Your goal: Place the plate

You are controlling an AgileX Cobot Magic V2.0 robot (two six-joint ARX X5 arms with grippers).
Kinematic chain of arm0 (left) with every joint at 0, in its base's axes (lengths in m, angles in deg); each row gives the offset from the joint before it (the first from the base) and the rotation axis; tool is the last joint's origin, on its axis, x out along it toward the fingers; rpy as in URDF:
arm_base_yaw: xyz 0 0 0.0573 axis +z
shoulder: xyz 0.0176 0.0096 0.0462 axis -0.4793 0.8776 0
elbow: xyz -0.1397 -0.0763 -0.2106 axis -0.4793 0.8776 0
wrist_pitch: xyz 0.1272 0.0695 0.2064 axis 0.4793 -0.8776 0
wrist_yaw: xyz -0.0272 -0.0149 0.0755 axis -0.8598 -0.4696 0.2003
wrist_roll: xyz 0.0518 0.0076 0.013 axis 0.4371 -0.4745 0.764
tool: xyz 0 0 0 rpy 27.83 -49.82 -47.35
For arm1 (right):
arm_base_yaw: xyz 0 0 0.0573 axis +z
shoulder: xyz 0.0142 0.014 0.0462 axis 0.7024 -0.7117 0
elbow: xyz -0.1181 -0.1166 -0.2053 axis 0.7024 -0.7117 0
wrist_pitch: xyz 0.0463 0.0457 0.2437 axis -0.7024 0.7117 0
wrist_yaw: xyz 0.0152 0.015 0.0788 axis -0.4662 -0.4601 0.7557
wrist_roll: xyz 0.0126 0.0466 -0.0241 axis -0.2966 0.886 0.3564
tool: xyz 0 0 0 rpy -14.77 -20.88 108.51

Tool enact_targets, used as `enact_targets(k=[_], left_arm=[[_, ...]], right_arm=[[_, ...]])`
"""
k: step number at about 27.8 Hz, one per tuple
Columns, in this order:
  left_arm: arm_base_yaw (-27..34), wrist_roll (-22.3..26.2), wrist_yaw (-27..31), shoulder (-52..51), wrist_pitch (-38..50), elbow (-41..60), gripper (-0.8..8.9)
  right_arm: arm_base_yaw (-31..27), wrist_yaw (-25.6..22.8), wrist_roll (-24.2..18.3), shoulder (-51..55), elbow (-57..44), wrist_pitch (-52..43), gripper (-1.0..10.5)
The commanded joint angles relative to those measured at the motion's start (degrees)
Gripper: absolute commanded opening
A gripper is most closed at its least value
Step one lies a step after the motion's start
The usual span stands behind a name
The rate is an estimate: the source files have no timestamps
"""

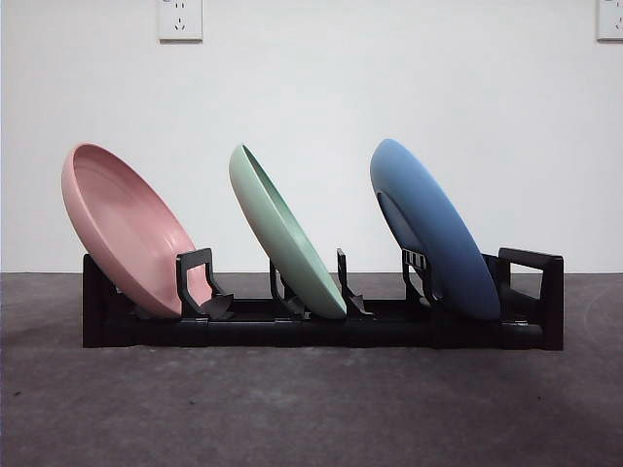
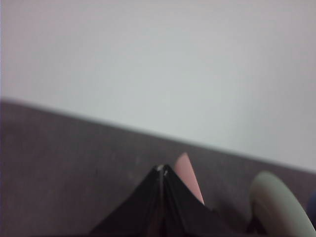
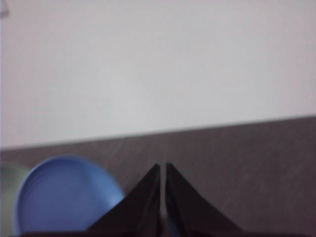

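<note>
My left claw (image 2: 162,170) and right claw (image 3: 163,168) are pinched shut, empty — pink plate (image 1: 127,229), green plate (image 1: 284,232) and blue plate (image 1: 433,229) lean in the rack (image 1: 321,326).

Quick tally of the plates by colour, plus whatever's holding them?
Pink plate: 1
Green plate: 1
Blue plate: 1
Black dish rack: 1
Total: 4 things, 3 plates standing tilted in 1 rack.
</note>
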Motion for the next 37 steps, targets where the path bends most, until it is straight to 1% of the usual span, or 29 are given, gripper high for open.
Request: enact_targets(k=[1, 4, 5, 9, 15, 20, 22, 23, 24, 25, 26, 28, 30, 33, 35, 37], left_arm=[[0.04, -0.72, -1.92, 4.55, -6.62, -7.13, 0.11], [0.04, -0.15, -4.70, 9.90, -14.01, -14.51, 0.12], [-0.02, 0.96, -5.62, 12.04, -16.85, -17.27, 0.12], [-1.05, 4.59, -6.32, 17.99, -25.11, -24.65, 0.13], [-4.09, 9.16, -6.36, 26.75, -39.47, -33.79, 0.12], [-7.02, 11.82, -6.34, 33.73, -48.76, -38.32, 0.14], [-8.02, 12.66, -6.32, 35.89, -50.16, -39.01, 0.34], [-8.31, 12.66, -6.32, 36.81, -49.99, -39.10, 0.77], [-8.41, 12.63, -6.32, 37.48, -49.66, -39.10, 1.61], [-8.44, 12.63, -6.32, 37.94, -49.40, -39.10, 2.45], [-8.44, 12.63, -6.32, 38.12, -49.18, -39.10, 3.09], [-8.44, 12.55, -6.32, 38.10, -48.92, -39.10, 3.12], [-8.44, 12.48, -6.32, 38.10, -48.52, -39.10, 3.12], [-8.44, 12.46, -6.32, 38.10, -47.91, -39.10, 3.12], [-8.44, 11.56, -6.32, 38.10, -47.04, -39.10, 3.12], [-8.41, 10.47, -6.32, 38.12, -46.75, -39.10, 3.12]], right_arm=[[0.20, 2.75, -0.11, -5.55, 5.84, 5.27, 0.2], [0.20, 6.21, -1.20, -12.17, 12.37, 12.39, 0.2], [0.24, 7.65, -1.70, -14.53, 14.80, 14.82, 0.2], [1.62, 11.30, -2.60, -20.72, 21.27, 20.37, 0.2], [6.73, 11.34, -2.89, -28.65, 29.31, 31.71, 0.2], [11.06, 11.26, -4.31, -34.21, 31.63, 35.50, 0.2], [12.55, 11.26, -4.44, -36.00, 31.76, 35.65, 0.2], [13.16, 11.08, -4.87, -36.96, 31.76, 35.67, 0.3], [13.57, 11.06, -5.27, -37.90, 31.76, 35.76, 1.0], [13.77, 10.84, -5.22, -38.64, 31.76, 35.82, 2.0], [13.81, 10.86, -5.14, -39.19, 31.76, 36.04, 2.6], [13.81, 10.86, -4.81, -39.76, 32.39, 37.38, 2.7], [13.84, 11.02, -3.63, -41.09, 35.04, 40.09, 2.7], [14.45, 11.08, -3.78, -46.80, 44.33, 47.84, 2.7], [15.87, 11.04, -4.24, -52.41, 51.89, 52.81, 2.7], [17.46, 10.86, -4.46, -57.96, 58.36, 55.23, 2.7]])
